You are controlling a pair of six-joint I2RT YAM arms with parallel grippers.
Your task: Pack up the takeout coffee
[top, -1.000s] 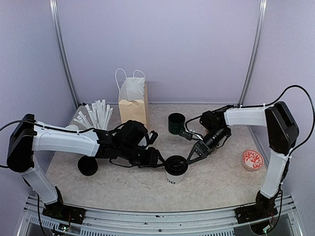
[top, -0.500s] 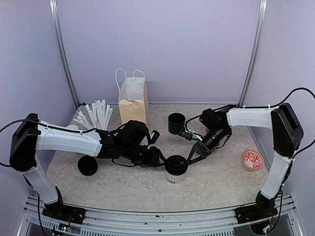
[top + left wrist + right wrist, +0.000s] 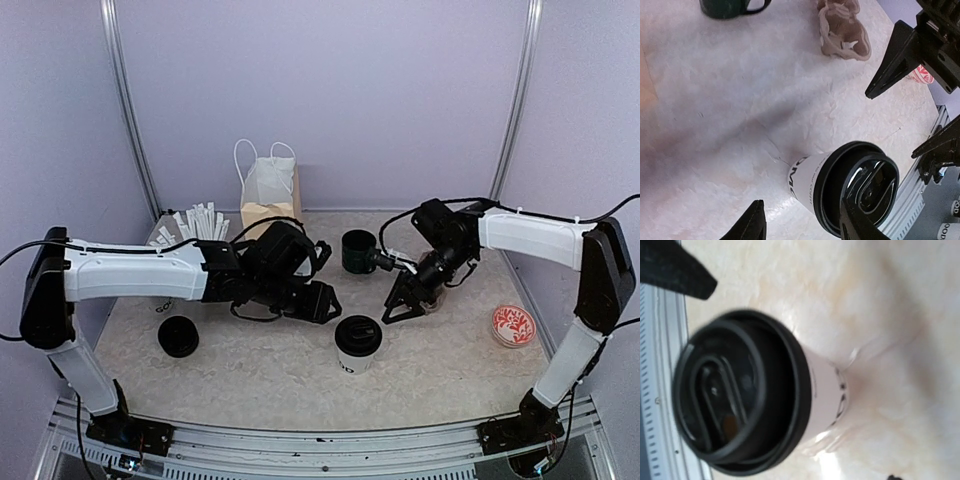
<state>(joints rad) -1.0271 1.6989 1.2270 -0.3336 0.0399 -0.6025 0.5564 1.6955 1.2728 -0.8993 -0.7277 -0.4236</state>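
Overhead, two white-and-black robot arms reach inward across a pale speckled table [image 3: 300, 380] enclosed by lilac walls. Between them, towards the near edge, a white takeout cup [image 3: 356, 358] with a black lid [image 3: 357, 333] and black lettering near its base stands upright and alone, touched by neither arm.

The left gripper [image 3: 802, 210] hovers just beside the cup on its left and slightly behind it. Its two fingers are spread apart, with part of the cup showing between them, and it holds nothing. The right gripper [image 3: 393, 308] hangs near the cup on its right rear side. Its fingers are splayed wide in a V and it is also empty. The right wrist view looks down on the lidded cup, blurred.

A loose black lid lies at the left, under the left arm. Behind it, a strip of another cup's lettered white wall shows beneath the arm.

A dark green mug [image 3: 357, 251] sits towards the back, between the two grippers. A brown paper bag [image 3: 270, 212] with white handles stands at the back wall, with a bunch of white straws [image 3: 203, 226] to its left. The left wrist view shows a brown pulp cup carrier [image 3: 842, 30] beyond the right gripper. A round red-and-white patterned object [image 3: 513, 325] lies at the far right.
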